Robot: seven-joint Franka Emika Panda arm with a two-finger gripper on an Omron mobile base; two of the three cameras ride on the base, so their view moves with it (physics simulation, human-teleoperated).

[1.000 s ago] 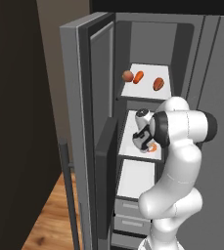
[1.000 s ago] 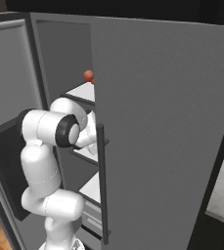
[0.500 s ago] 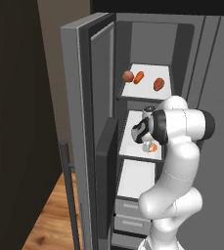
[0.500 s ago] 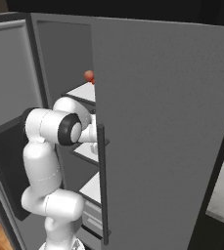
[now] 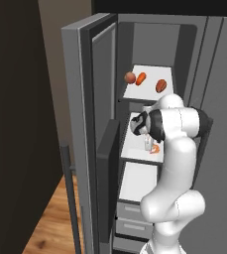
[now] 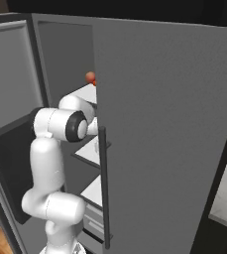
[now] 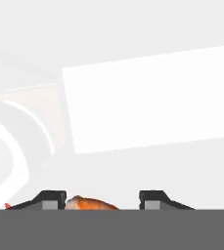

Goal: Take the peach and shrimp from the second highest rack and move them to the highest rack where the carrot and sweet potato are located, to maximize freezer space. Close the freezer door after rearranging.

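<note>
The peach sits on the highest rack beside the carrot, with the sweet potato to their right. In the right base view the peach peeks past the door edge. The orange shrimp lies on the white second highest rack. My gripper is down on that rack right at the shrimp. In the hand view the shrimp lies between the two fingertips of the gripper, close to the left one and with a gap to the right one, so the jaws are open around it.
The freezer door stands swung open on the left, its inner shelf bin near my elbow. The neighbouring door is shut on the right. Below are a third white shelf and drawers.
The fingers are still wide apart around the shrimp. The arm itself has clearly moved, and the items on the top rack are unchanged.
</note>
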